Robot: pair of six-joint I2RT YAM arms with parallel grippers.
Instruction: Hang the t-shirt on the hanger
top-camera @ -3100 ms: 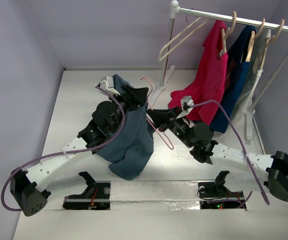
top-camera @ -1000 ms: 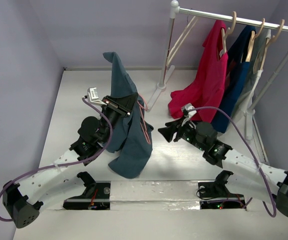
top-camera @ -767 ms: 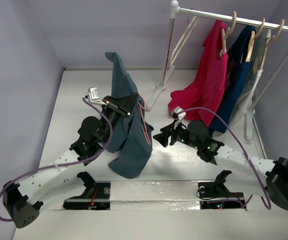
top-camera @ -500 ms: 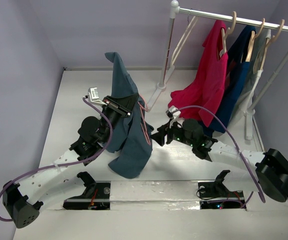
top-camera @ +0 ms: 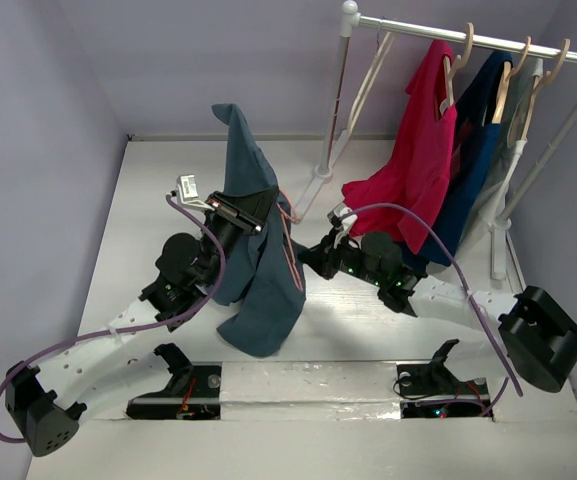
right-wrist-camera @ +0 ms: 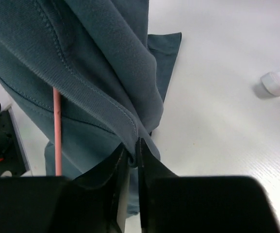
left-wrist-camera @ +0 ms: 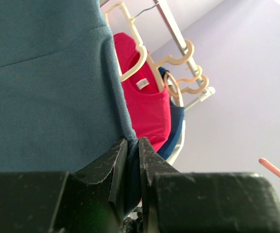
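Tension is what this step needs, as I judge it: the dusty slate-blue cotton t-shirt (top-camera: 258, 280) is being worked over the thin pale-pink rod hanger (right-wrist-camera: 56, 131), and the cloth should be drawn across the rod slowly, without the hanger being dragged out of the fabric. The right gripper (right-wrist-camera: 131, 148) has its jaws clamped on a stitched, ribbed edge of the t-shirt, just beside the pink rod. That edge should be pulled outward and over the rod's end. A straight downward tug would probably bunch the cloth. The high hold on the other side ought to stay firm so that the fabric hangs freely.

The left gripper (left-wrist-camera: 131, 144) is also closed tight, pinching a seam of the t-shirt. Its arm rises from the near left corner with the elbow bent and the wrist lifted, and a peak of cloth stands above it. The right arm lies low and is stretched leftward from the near right, with its forearm close to level. Its fingers point into the right-hand side of the garment.

The t-shirt hangs over the middle of the white table (top-camera: 168, 170), left of the red t-shirt (top-camera: 408, 180) on the white clothes rail (top-camera: 468, 35). Its lower folds appear to reach the tabletop.
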